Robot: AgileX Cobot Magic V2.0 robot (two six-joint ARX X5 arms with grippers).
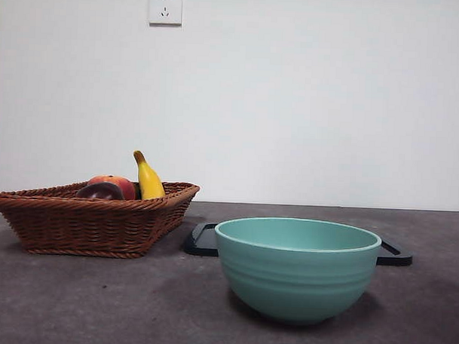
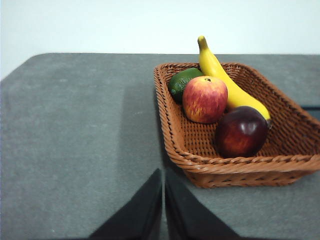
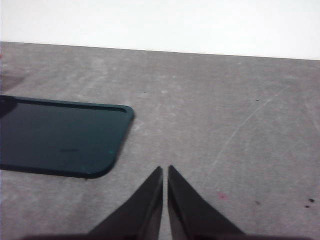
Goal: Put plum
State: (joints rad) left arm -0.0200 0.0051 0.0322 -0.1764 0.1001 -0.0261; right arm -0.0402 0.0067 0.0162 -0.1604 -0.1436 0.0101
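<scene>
Both grippers hover with fingers pressed together; plum [image 2: 241, 131] lies in basket [image 2: 175, 125].

A single plum [image 2: 241, 131], round, smooth and glossy, dark maroon-purple with a small pale highlight on its skin, lies inside a brown wicker basket [image 2: 235, 165] on the left side of the tabletop. In the left wrist view it rests on the woven floor close to one rim, just beside a red-orange fruit [image 2: 205, 99] and touching the lower end of a yellow banana [image 2: 226, 82]. In the front view only the plum's dark top [image 1: 100, 191] shows above the basket's near rim, in front of the red-orange fruit.
</scene>
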